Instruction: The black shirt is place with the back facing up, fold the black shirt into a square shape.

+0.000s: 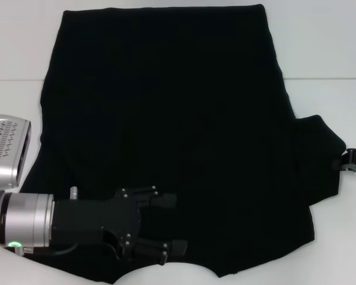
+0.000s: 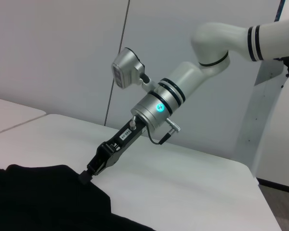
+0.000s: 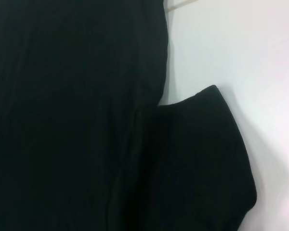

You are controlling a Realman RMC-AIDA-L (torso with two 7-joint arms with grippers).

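The black shirt (image 1: 172, 119) lies spread flat on the white table, plain side up, and fills most of the head view. My left gripper (image 1: 175, 224) hovers over its near left part, open, with nothing between the fingers. My right gripper (image 1: 347, 160) is at the far right, at the tip of the right sleeve (image 1: 320, 148). In the left wrist view the right gripper (image 2: 85, 176) comes down slanted with its fingertips together on the sleeve's edge (image 2: 62, 171). The right wrist view shows only the shirt's body (image 3: 62, 120) and sleeve (image 3: 202, 159), with no fingers.
The white table (image 1: 332, 47) shows bare around the shirt at the far right, far left and near right corner. A seam line in the table (image 1: 326, 78) runs across the back. A grey wall (image 2: 62, 57) stands behind the table in the left wrist view.
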